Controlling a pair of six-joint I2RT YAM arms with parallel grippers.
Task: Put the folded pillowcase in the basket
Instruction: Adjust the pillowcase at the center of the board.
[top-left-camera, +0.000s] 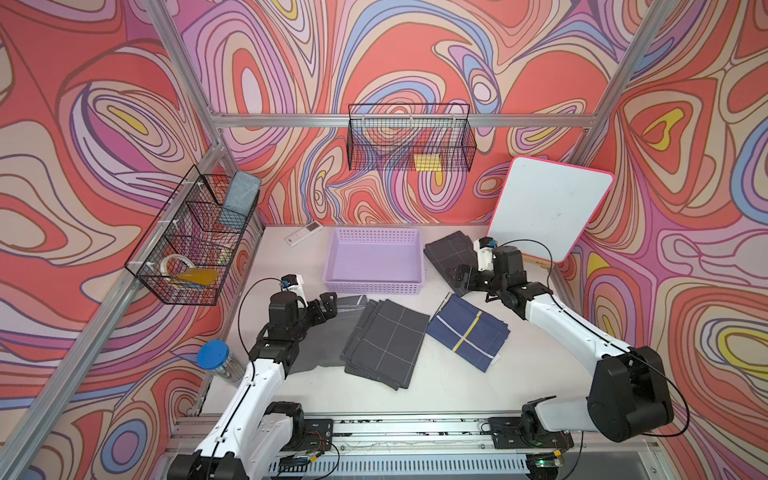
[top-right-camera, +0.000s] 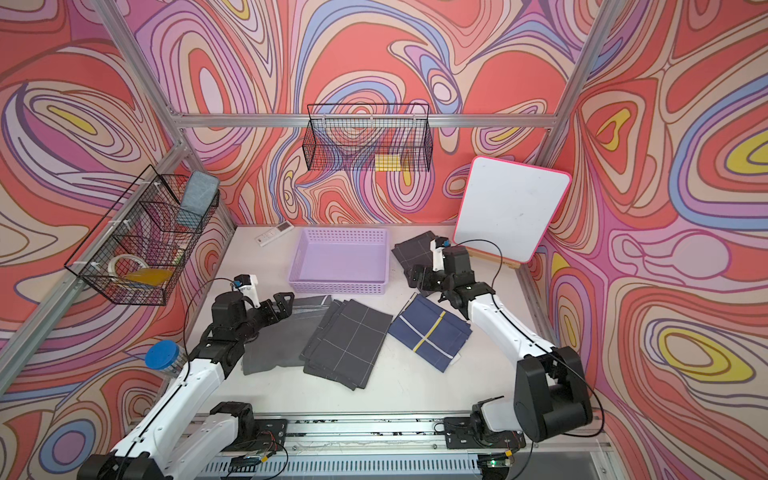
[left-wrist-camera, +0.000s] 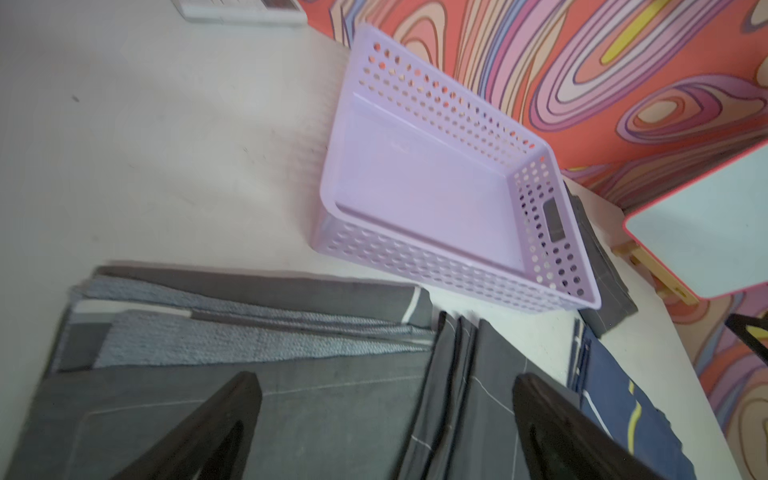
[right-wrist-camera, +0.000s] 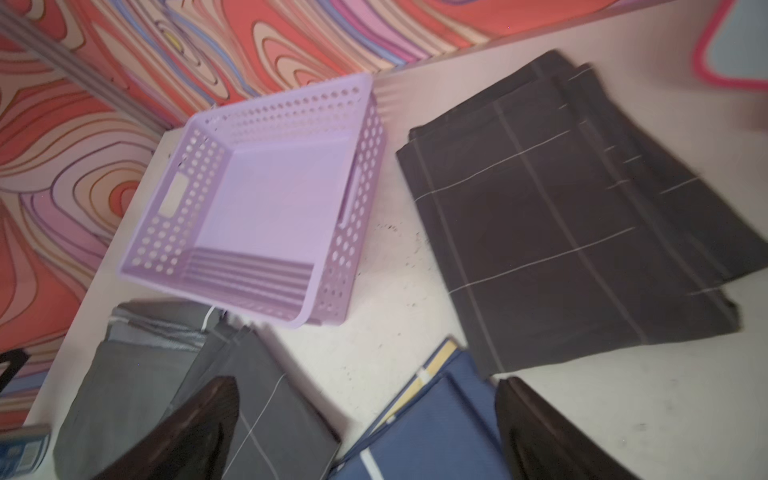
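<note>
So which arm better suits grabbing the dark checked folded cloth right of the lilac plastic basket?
Right, likely: the right gripper hovers open at that cloth; the left gripper hovers past the basket, farther off.

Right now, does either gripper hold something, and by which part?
Nothing is held. The left gripper and the right gripper are both open and empty.

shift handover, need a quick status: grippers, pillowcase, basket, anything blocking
Left gripper open, empty, over grey striped pillowcase. Right gripper open, empty, by far dark grid pillowcase. Basket empty, no pillowcase in yet. Nothing blocking its opening.
</note>
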